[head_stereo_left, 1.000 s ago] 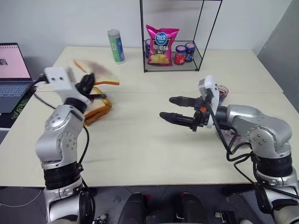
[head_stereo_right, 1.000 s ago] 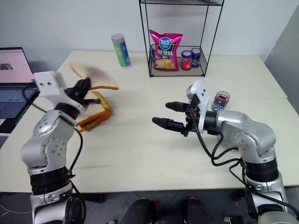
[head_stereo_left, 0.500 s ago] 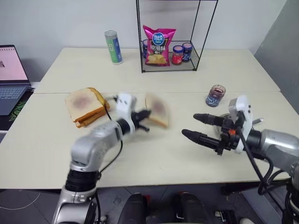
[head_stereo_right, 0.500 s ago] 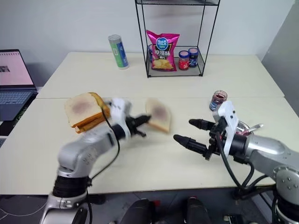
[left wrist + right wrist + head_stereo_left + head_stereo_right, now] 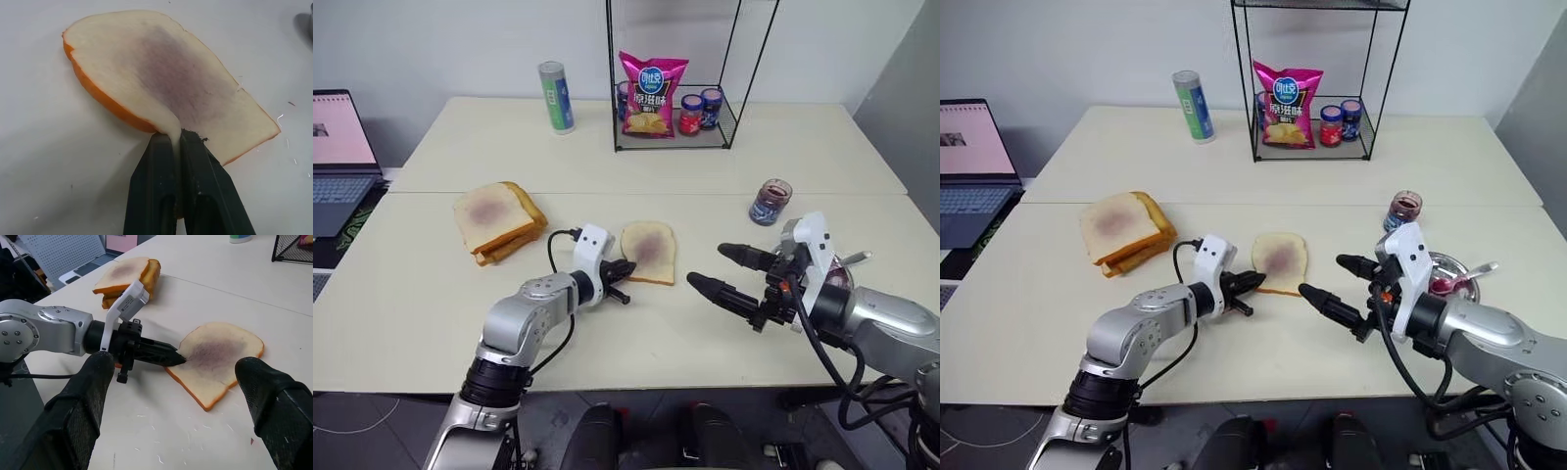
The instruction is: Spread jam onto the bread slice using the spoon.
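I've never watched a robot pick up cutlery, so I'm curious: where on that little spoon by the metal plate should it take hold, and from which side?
Probably by the slim handle. The spoon rests on the round metal plate with its handle jutting past the rim, up and away from the jam-smeared bowl. The open right end effector could come from above, its fingers either side of that free end, keeping clear of the plate.

Two head cameras look down over the desk [image 5: 607, 343] from far off. Each wrist camera sits close behind its tool. All views share the bread slice [image 5: 649, 252].
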You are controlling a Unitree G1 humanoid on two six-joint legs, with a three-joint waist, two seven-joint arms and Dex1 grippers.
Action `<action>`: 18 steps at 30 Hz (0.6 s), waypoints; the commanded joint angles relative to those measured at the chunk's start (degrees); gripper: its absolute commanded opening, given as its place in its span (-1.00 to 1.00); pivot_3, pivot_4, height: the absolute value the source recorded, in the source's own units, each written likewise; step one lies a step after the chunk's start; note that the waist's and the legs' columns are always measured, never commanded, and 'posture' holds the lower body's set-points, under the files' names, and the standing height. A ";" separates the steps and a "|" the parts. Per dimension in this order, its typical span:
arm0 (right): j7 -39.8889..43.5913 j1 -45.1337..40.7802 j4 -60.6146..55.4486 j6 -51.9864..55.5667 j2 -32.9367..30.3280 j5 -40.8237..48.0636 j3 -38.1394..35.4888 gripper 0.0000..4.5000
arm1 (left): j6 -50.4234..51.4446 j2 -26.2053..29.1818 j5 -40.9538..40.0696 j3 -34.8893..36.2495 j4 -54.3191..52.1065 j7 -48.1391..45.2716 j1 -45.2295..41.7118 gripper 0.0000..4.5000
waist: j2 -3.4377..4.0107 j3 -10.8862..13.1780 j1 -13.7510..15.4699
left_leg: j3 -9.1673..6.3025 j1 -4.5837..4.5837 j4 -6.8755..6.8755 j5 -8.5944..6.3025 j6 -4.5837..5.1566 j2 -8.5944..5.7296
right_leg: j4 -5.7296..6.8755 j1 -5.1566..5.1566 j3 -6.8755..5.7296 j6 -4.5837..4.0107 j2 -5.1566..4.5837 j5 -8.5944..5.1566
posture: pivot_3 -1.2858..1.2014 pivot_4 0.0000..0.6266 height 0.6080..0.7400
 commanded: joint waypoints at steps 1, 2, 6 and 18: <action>-0.99 -3.35 0.90 -1.84 -0.14 1.75 1.33 0.93 | 2.40 -0.45 -0.38 0.19 -5.55 0.76 0.60 -0.76 | 0.00 0.00 -0.02 | 0.00 0.01 0.00 0.00 0.00 -0.01 | 0.00 0.00 0.00 0.01 0.00 0.00 | 0.03 -0.52 1.00; -1.25 -3.91 1.13 -1.96 -0.10 2.12 1.73 0.93 | 3.44 -0.05 -0.75 0.46 -6.80 0.67 1.23 -0.72 | 0.00 0.00 -0.04 | 0.00 0.01 0.01 0.00 0.00 0.00 | 0.01 0.00 0.00 0.01 0.00 0.01 | 0.03 -0.52 1.00; -1.14 -4.45 1.83 -2.14 -0.85 2.84 2.80 0.93 | 6.11 0.88 -0.47 1.32 -9.87 1.55 3.19 -0.32 | 0.00 0.00 -0.02 | -0.04 0.00 -0.02 0.00 0.00 0.02 | 0.00 0.00 -0.02 -0.01 0.00 -0.01 | 0.03 -0.52 1.00; 1.10 -7.55 5.85 -3.25 -1.28 1.92 5.61 0.93 | 13.74 7.53 -0.67 5.20 -17.17 1.92 5.12 0.77 | 0.00 0.00 -0.07 | -0.04 0.01 -0.02 0.00 0.00 0.03 | 0.02 -0.01 -0.01 -0.01 0.02 -0.02 | 0.03 -0.52 1.00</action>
